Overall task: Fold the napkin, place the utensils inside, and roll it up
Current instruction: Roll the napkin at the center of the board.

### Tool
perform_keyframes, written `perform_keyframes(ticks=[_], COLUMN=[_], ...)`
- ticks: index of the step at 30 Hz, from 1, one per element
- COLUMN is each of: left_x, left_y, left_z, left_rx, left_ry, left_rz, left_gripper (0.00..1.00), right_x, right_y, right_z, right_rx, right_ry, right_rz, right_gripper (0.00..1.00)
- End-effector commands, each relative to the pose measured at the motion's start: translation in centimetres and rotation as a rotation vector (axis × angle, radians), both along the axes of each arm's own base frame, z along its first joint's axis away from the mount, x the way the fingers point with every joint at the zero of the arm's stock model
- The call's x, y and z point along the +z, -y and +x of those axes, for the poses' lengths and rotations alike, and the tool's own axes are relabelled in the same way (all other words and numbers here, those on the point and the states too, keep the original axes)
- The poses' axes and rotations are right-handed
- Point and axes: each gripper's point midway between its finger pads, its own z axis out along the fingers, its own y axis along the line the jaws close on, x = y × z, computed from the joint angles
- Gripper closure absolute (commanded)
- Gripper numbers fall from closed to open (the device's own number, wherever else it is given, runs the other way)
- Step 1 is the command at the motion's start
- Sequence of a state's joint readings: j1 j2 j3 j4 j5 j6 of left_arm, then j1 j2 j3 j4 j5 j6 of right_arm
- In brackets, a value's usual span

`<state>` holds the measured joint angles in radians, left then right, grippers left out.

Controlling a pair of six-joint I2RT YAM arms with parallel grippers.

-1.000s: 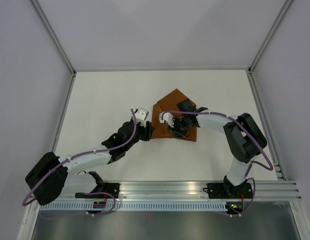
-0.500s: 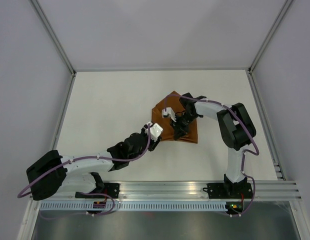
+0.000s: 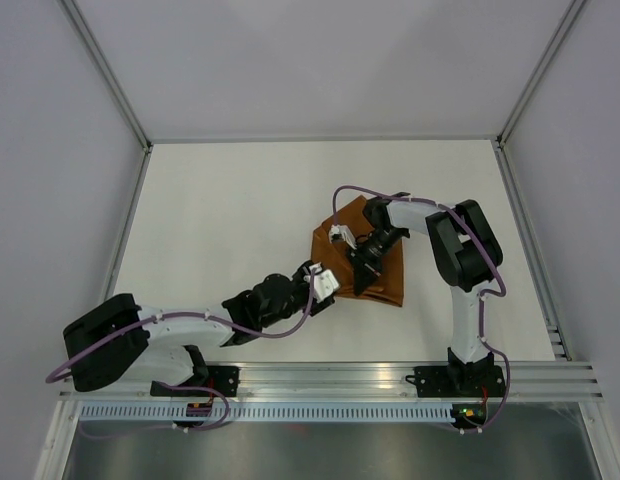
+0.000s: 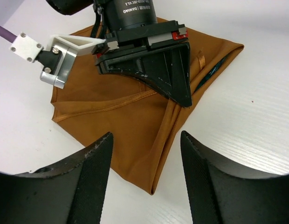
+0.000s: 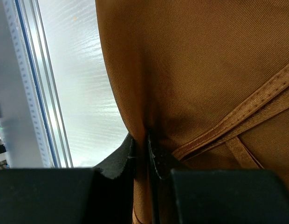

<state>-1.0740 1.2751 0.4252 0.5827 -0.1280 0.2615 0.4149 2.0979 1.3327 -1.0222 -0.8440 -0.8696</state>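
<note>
napkin (image 3: 388,285) folded, just right of table (image 3: 220,210) centre. right gripper (image 3: 364,262) pinching napkin fold. left gripper (image 3: 327,284) spread, empty, at napkin's 8 o'clock. utensil (image 4: 212,74) peeks from fold.

Utensil (image 4: 213,71) mostly hidden inside napkin (image 4: 116,116) fold; only teal sliver shows.

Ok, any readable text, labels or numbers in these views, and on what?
"DAMIAO": white print on the black wrist motor above the right gripper, seen in the left wrist view.
A second line of print just above it on the same motor is too small to read.
The napkin carries no print.
Nothing is legible in the top or right wrist views.
</note>
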Motion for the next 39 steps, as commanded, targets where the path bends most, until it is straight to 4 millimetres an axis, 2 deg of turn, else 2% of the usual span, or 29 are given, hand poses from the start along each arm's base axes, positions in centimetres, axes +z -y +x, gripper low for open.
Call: perform_keyframes(ticks=[1,3,10,14,16,18,19,20,22,23,28,34,39], left_x=[1.9,0.3,-1.7,-2.9,-2.6,-3.5,-3.4,-4.5,-4.8,-5.6,-6.4,-7.6,-9.6], left_y=[1.4,2.0,4.7,5.6,6.4,6.8,7.4,7.6,8.1,8.1,8.3,7.4,6.9], left_z=[-1.1,-1.3,-1.6,-1.6,-1.7,-1.8,-1.8,-1.9,-1.7,-1.6,-1.0,-0.3,-0.6], left_rx=[-0.102,-0.133,-0.215,-0.238,-0.256,-0.28,-0.294,-0.312,-0.325,-0.327,-0.33,-0.318,-0.349], left_ry=[0.078,0.082,0.115,0.161,0.193,0.211,0.227,0.219,0.24,0.241,0.279,0.302,0.277], left_rz=[-0.055,0.011,0.1,0.151,0.143,0.188,0.194,0.222,0.245,0.266,0.313,0.4,0.474], left_gripper=[0.34,0.34,0.34,0.33,0.32,0.31,0.31,0.31,0.31,0.31,0.34,0.37,0.38], right_x=[-4.4,-4.6,-5.1,-5.2,-5.2,-5.2,-5.2,-5.2,-5.2,-5.2,-5.2,-5.2,-5.2], right_y=[2.6,2.7,2.9,3.0,3.0,2.9,2.9,3.0,3.0,3.0,2.9,2.9,2.9], right_z=[0.0,0.0,0.2,0.3,0.3,0.4,0.5,0.5,0.6,0.5,0.5,0.5,0.5], right_rx=[0.069,0.065,0.049,0.047,0.047,0.046,0.045,0.045,0.044,0.044,0.044,0.048,0.045], right_ry=[0.052,0.051,0.052,0.049,0.05,0.048,0.049,0.048,0.049,0.048,0.046,0.042,0.039], right_rz=[-0.128,-0.133,-0.148,-0.149,-0.147,-0.147,-0.148,-0.15,-0.148,-0.148,-0.147,-0.143,-0.143], right_gripper=[0.98,0.98,0.98,0.98,0.98,0.98,0.99,0.98,0.99,0.99,0.99,0.99,0.99])
